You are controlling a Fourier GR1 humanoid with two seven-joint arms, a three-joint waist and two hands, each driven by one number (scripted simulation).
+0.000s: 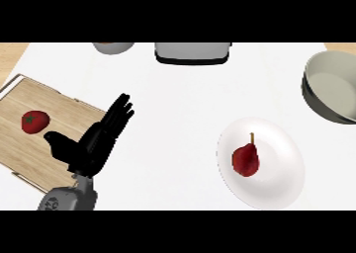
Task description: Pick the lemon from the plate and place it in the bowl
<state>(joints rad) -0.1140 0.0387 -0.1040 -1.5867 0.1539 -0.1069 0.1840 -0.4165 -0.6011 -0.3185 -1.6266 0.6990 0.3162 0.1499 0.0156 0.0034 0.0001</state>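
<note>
The left hand (pixel 93 143), fingers (pixel 121 111) straight and holding nothing, rested near the left edge of the table (pixel 173 99), while the red fruit (pixel 245 159) lay untouched on the plate (pixel 276 190), so the pick seemed not yet begun and called for a reach, then the bowl (pixel 338 89) at the right edge.

No writing, number or brand can be read anywhere; the small dark marks on the left forearm (pixel 55 201) are illegible.

Edge cut-offs
Grey-green round bowl (pixel 334 94) clipped at right; grey boxy container (pixel 193 52), small grey vessel (pixel 113 47) clipped at top.
</note>
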